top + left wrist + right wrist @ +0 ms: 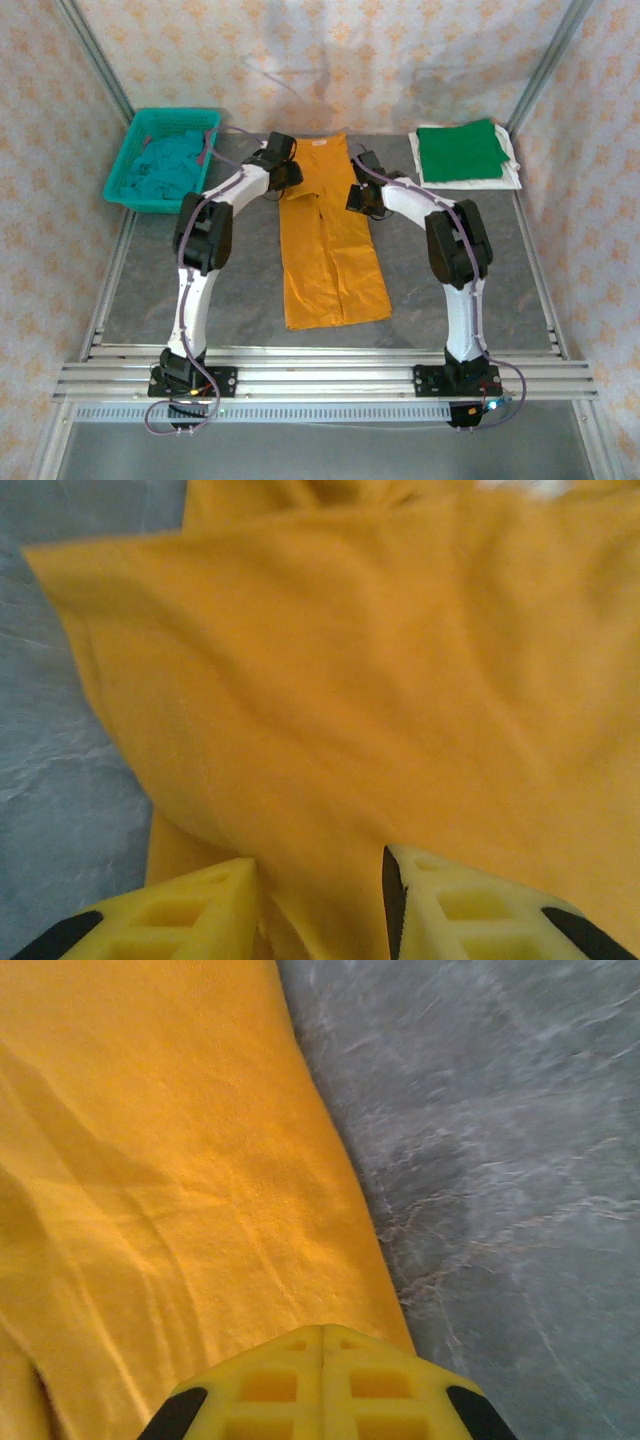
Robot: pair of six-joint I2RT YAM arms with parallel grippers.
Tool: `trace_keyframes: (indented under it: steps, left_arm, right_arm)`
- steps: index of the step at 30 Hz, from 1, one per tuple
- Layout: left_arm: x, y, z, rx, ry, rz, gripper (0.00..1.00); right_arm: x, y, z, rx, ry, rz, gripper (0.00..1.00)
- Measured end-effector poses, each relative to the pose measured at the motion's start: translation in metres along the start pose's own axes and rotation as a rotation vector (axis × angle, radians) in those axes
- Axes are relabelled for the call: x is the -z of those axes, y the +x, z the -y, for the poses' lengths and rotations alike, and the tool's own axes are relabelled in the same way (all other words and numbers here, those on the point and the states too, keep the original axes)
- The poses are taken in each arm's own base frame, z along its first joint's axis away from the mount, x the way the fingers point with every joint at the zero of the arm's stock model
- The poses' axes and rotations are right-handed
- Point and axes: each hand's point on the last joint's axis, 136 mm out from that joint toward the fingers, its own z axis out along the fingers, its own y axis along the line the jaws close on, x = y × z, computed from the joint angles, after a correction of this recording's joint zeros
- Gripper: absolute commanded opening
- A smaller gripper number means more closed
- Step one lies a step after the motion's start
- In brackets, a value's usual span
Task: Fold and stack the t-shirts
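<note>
On the grey, marbled table (240,290), walled by pale patterned sheets (320,60) on a metal frame (320,375), the mustard-orange trousers lie at the centre, laid out at full length. The left gripper (320,865) sits at the trousers' far left edge, fingers spread with orange cloth between them. The right gripper (322,1332) is pressed together over their right edge. Far right, a folded green t-shirt (460,150) rests on a white one (470,183). Far left, a teal t-shirt (160,165) fills the basket (170,113).
</note>
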Motion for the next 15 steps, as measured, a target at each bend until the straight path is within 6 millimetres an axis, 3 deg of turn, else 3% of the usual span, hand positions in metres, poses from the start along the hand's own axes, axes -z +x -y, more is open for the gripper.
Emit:
trace_keyframes:
  steps: [2, 8, 12, 15]
  left_arm:
    - [-0.018, -0.002, 0.001, -0.002, -0.015, -0.017, 0.35]
    - [-0.037, -0.048, 0.034, 0.013, 0.064, 0.063, 0.32]
    - [-0.056, -0.035, 0.039, 0.043, 0.111, 0.022, 0.33]
    - [-0.06, -0.043, 0.051, 0.057, 0.176, 0.051, 0.33]
  right_arm:
    - [-0.009, 0.003, -0.002, 0.005, 0.009, -0.019, 0.0]
    - [-0.018, 0.004, 0.001, -0.043, 0.024, -0.028, 0.0]
    - [-0.022, -0.001, 0.004, -0.13, 0.016, -0.019, 0.0]
    - [-0.025, -0.01, 0.005, -0.196, -0.015, 0.002, 0.0]
